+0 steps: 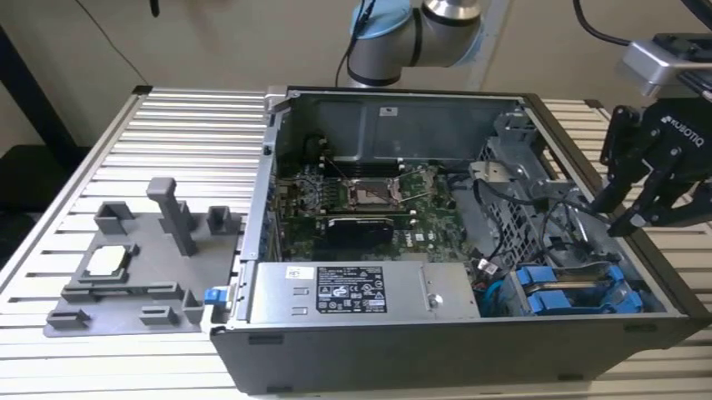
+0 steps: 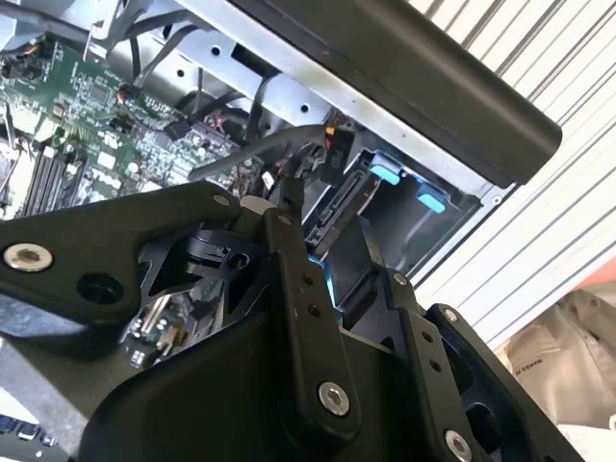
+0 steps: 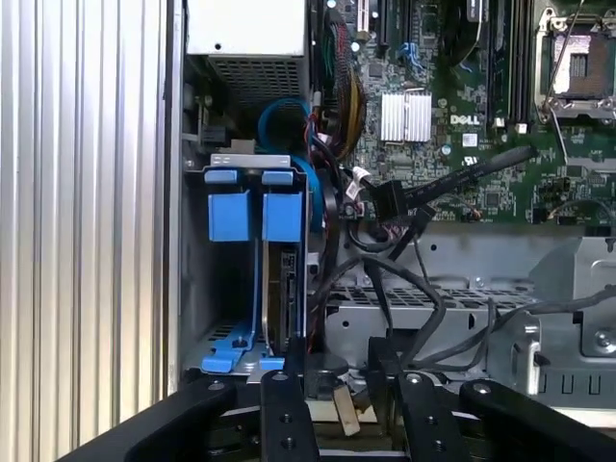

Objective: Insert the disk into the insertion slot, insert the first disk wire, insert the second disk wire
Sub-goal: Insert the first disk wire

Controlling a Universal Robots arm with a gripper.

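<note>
The gripper (image 1: 623, 215) (image 3: 337, 361) is seen poised over the corner of the open computer case (image 1: 445, 354) on the exterior view's right. In the second wrist view a flat black plug (image 2: 339, 207) is seen close against it. Whether the plug is clamped cannot be told.

Just beyond the gripper, the disk (image 3: 281, 289) is found seated in the drive bay (image 3: 192, 289), clipped in its blue carrier (image 3: 282, 216). A second blue carrier (image 3: 228, 214) is set just beside it. Black wires (image 3: 423, 289) are draped over the metal cage next to the bay, and a black connector (image 3: 390, 200) is hung among them.

Farther in, the green motherboard (image 1: 368, 200) (image 3: 452, 135) is laid flat on the case floor. The grey power supply (image 1: 350, 292) is mounted along the wall beside the bay.

Outside the case, a grey fixture plate (image 1: 122, 283) is placed on the slatted table (image 1: 189, 142), toward the exterior view's left. A joint of the arm is seen behind the case.
</note>
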